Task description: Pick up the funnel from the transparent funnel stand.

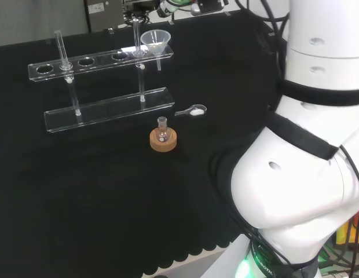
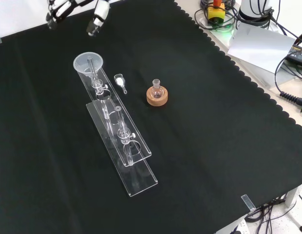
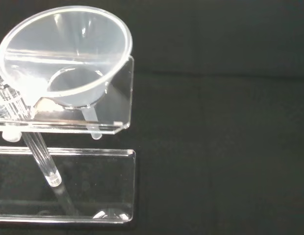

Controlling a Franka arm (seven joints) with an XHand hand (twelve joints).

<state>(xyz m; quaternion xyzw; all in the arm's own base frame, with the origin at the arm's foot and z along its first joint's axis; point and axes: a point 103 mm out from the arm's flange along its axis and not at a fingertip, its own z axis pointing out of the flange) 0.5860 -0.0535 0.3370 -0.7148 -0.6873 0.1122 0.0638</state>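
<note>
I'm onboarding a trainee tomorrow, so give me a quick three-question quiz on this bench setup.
1. True or false: the funnel sits in the stand.
2. What does the small flask rest on? A) red ribbed ring B) cork ring C) bare cloth
3. Fill in: in the front view, the scoop lies between the stand and the ____.

Key: 1 true; 2 B, the cork ring; 3 flask.
</note>
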